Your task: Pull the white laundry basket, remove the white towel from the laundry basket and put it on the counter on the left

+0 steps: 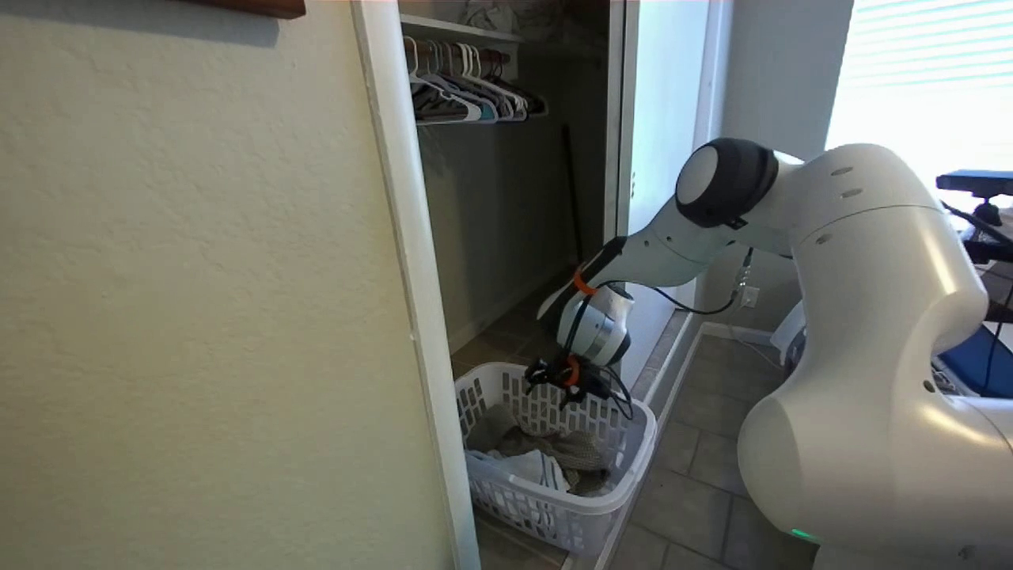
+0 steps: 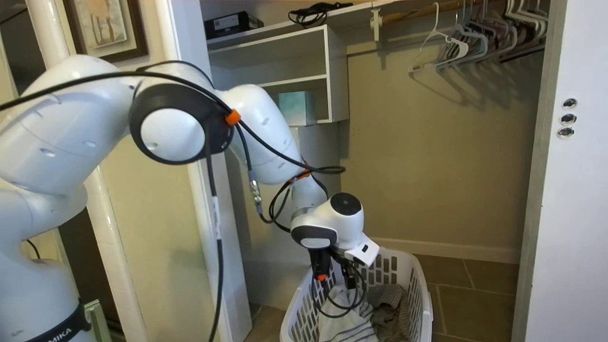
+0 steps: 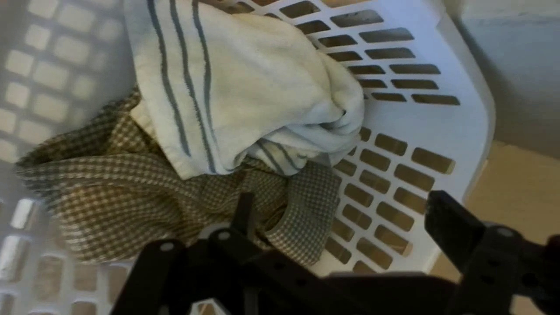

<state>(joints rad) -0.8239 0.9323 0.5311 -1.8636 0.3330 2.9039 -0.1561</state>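
The white laundry basket (image 1: 582,524) sits on the floor at the closet opening, with the white towel (image 1: 529,465) lying inside it. In the wrist view the towel (image 3: 262,83) is bunched against the basket wall (image 3: 404,116), showing dark grey-blue stripes. A brown checked cloth (image 3: 118,188) lies beside and partly under it. My gripper (image 1: 547,397) hangs above the basket, pointing down into it, near the towel (image 2: 349,328) in an exterior view. From the wrist, the gripper (image 3: 342,203) stands wide open with nothing between its fingers. The counter is out of view.
A white door frame (image 1: 419,261) rises close beside the basket, and a white sliding door (image 1: 665,119) stands on its far side. Black cables (image 2: 332,316) loop below the wrist. Hangers (image 2: 456,47) and a cubby shelf (image 2: 335,71) are higher up.
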